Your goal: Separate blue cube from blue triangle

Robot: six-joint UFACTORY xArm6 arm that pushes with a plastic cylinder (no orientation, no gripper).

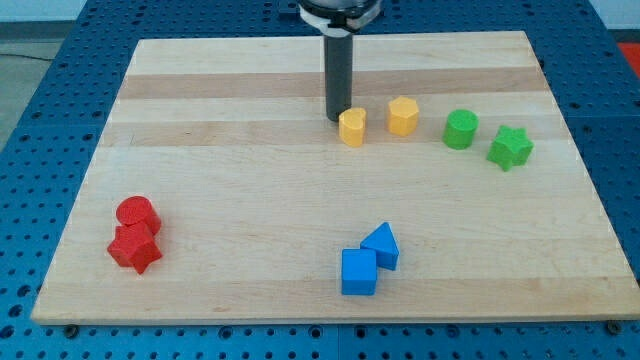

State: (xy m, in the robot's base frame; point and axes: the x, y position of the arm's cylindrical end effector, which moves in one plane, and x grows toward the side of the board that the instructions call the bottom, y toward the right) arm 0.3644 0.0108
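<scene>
The blue cube (359, 272) lies near the view's bottom centre. The blue triangle (382, 244) touches it at its upper right. My tip (337, 119) is in the upper middle of the board, just left of a yellow block (352, 127) and far above the two blue blocks.
A yellow hexagon block (403, 115) sits right of the first yellow block. A green cylinder (461, 129) and a green star (510, 148) lie at the view's right. A red cylinder (137, 214) and a red star (135, 249) touch at the lower left. The wooden board (250, 200) rests on a blue perforated table.
</scene>
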